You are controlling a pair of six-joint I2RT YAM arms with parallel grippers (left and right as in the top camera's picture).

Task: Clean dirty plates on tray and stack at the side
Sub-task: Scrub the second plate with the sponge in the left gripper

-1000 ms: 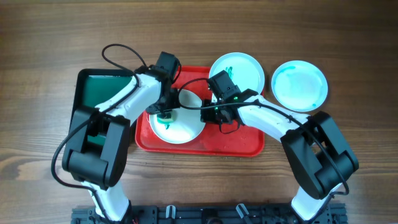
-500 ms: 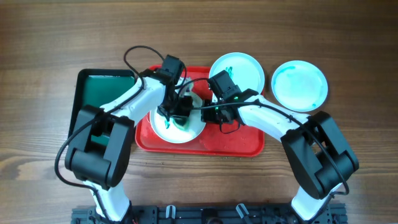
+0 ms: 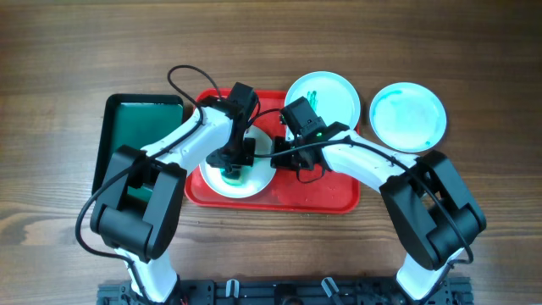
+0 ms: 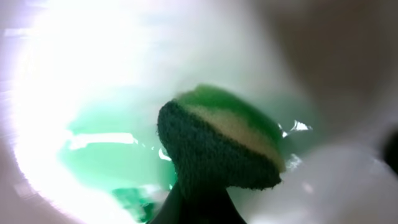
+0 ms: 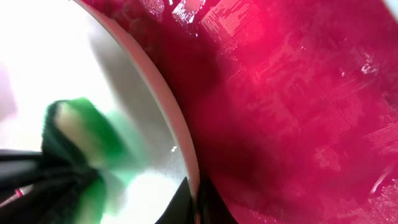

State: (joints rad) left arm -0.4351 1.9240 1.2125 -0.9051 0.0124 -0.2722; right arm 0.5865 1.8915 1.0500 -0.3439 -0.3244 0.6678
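On the red tray sits a dirty plate with a wet green smear on it. The left gripper is squeezed tight on a sponge. The sponge is green and yellow with a dark rough side, and it presses down on the smear. The right gripper pinches the plate's right rim, with one finger on each side of the rim. A second plate with small green marks lies behind, partly over the tray's far right corner. A third plate, pale blue-green inside, lies on the wooden table to the right, apart from the tray. A black tray with green inside lies just beside the red tray, on its left.
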